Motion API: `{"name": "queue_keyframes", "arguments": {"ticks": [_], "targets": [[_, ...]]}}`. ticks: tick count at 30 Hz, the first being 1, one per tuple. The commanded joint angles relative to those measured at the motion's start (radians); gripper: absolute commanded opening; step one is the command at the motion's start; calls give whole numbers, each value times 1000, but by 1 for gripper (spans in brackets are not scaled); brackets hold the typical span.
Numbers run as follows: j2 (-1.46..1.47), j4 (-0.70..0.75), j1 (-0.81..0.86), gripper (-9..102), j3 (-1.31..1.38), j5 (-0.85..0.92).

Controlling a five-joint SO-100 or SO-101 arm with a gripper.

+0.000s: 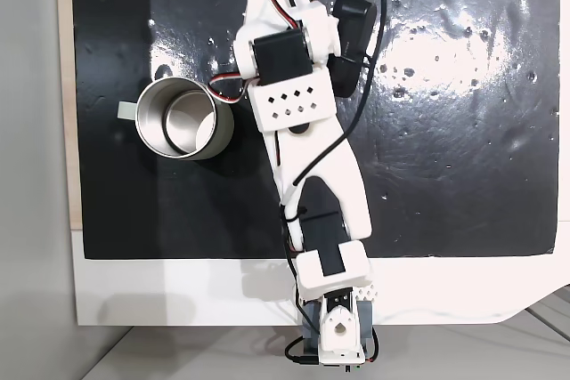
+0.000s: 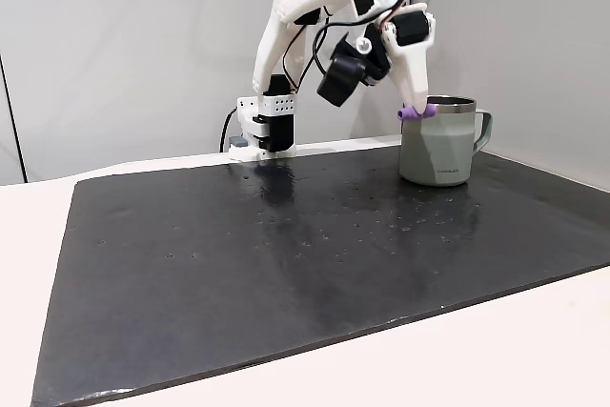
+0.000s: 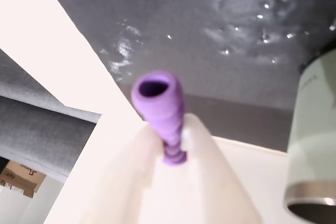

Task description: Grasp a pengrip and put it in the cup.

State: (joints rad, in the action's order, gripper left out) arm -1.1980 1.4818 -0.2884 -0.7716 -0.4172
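The small purple ribbed soft tube, the pengrip, is held clamped between the 2 white fingers of the gripper. In the wrist view its open hollow end is turned toward the camera, and its lower part is sunk between the pale, blurred fingers. In a fixed view from the side the pengrip is seen lying roughly level at the gripper's tip, raised off the mat and just beside the rim of the cup, on its left side as that view shows it. Whether the tube touches the rim cannot be told.

The cup is a round mug with a pale grey-green outer wall, a shiny steel inside and an open loop handle. It stands upright on the black glossy mat. In a fixed view from above the cup is seen at the left of the mat, its handle pointing left, with the white arm stretched beside it on the right. In the wrist view the cup's wall is seen at the right edge.

The mat is laid on a white table. The arm's base is set at the mat's far edge in the side view.
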Motion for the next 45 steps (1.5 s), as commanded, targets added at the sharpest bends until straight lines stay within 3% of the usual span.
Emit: {"name": "queue_keyframes", "arguments": {"ticks": [1,17,33,45], "targets": [[-172,46,20,0,-8,29],[-396,110,-18,0,-55,91],[-388,104,-347,0,-121,193],[-362,106,-437,0,-120,233]]}}
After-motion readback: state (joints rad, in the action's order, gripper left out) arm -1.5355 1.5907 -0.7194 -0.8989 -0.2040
